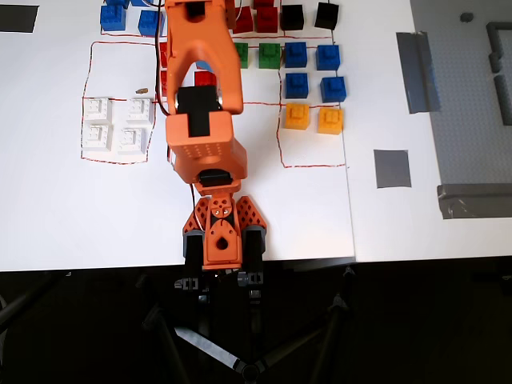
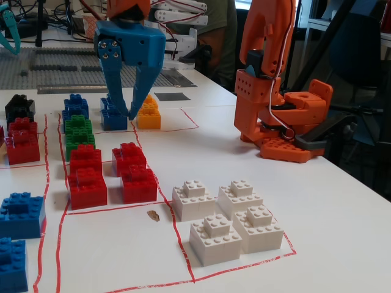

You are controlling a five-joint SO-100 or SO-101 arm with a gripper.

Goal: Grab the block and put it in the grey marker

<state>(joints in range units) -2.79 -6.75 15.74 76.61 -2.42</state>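
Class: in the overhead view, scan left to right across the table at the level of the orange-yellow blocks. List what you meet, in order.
White blocks → orange arm → orange-yellow blocks → grey marker → light-grey studded baseplate.

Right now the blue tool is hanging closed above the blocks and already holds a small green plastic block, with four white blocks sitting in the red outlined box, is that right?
Not quite. The blue tool hangs closed and empty: the fixed view shows nothing between its fingers, and the small green plastic blocks sit on the table. The four white blocks are indeed in the red outlined box.
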